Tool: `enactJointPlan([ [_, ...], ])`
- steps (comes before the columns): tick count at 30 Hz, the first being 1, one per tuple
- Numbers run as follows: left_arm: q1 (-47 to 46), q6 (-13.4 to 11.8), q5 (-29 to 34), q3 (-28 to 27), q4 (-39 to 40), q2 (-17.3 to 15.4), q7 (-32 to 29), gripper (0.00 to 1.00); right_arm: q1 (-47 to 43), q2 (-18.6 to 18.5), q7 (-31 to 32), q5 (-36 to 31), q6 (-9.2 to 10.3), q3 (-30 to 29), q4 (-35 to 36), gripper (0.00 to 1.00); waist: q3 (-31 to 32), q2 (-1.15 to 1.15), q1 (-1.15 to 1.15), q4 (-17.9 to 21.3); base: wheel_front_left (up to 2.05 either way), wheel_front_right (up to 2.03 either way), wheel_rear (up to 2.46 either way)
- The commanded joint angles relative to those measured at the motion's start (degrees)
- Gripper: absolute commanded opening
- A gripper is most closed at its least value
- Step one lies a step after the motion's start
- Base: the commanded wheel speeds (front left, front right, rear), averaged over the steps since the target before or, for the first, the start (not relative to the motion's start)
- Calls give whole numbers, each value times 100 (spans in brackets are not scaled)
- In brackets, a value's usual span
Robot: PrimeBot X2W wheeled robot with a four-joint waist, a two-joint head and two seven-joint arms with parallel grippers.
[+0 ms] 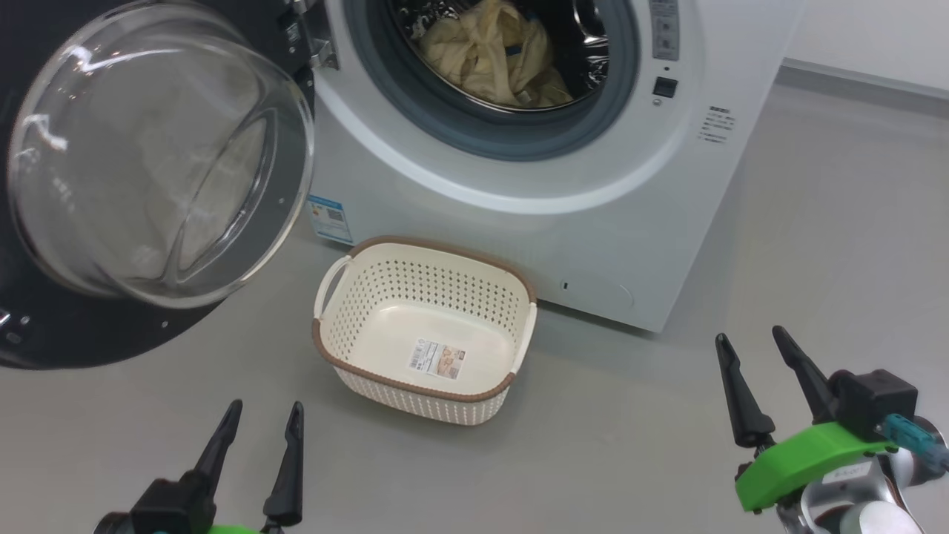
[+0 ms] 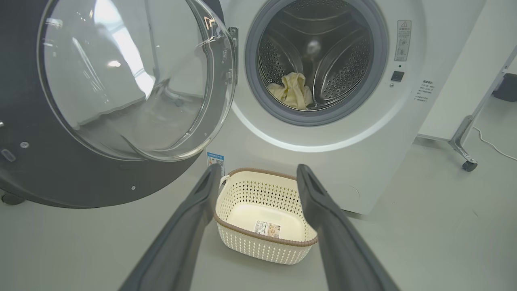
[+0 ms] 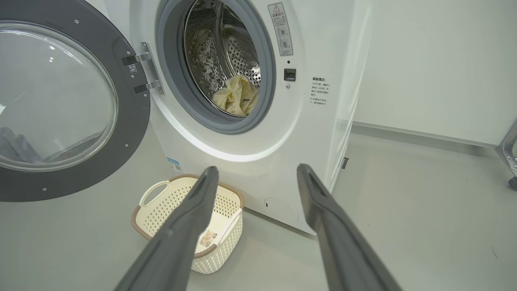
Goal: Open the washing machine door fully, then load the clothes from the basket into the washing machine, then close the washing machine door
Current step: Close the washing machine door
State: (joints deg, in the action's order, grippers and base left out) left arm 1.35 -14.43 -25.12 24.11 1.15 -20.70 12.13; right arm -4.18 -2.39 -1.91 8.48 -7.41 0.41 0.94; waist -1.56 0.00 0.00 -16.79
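Note:
The white washing machine (image 1: 593, 222) stands with its black round door (image 1: 156, 156) swung wide open to the left. Cream-yellow clothes (image 1: 493, 52) lie inside the steel drum, also seen as clothes (image 2: 293, 91) and clothes (image 3: 236, 97). The cream basket (image 1: 426, 326) sits on the floor before the machine; only a label sticker shows on its floor. My left gripper (image 1: 265, 415) is open at the lower left, short of the basket. My right gripper (image 1: 752, 345) is open at the lower right, away from the basket. Nothing is between either pair of fingers.
Grey floor (image 1: 630, 445) spreads around the basket and the machine. A metal leg with a castor (image 2: 468, 163) and a cable stand to the machine's right, beside a white wall panel (image 2: 456, 81). The open door overhangs the floor at the left.

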Motion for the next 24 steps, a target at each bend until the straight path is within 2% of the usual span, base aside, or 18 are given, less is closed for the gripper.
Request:
enactJointPlan([
  [1,-332,-929,57,-237,149,-73,67,100,181,-49,13,-44,-8,116,219,100,-7,0,0,-294,0,0,0],
  [14,-407,-954,78,-262,133,-121,105,100,231,-49,17,-33,-8,220,164,100,-27,0,0,-1167,0,0,0],
  [24,-353,-1066,95,-308,152,-123,139,100,246,-49,29,-4,-8,279,156,100,-31,0,0,-1342,0,0,0],
])
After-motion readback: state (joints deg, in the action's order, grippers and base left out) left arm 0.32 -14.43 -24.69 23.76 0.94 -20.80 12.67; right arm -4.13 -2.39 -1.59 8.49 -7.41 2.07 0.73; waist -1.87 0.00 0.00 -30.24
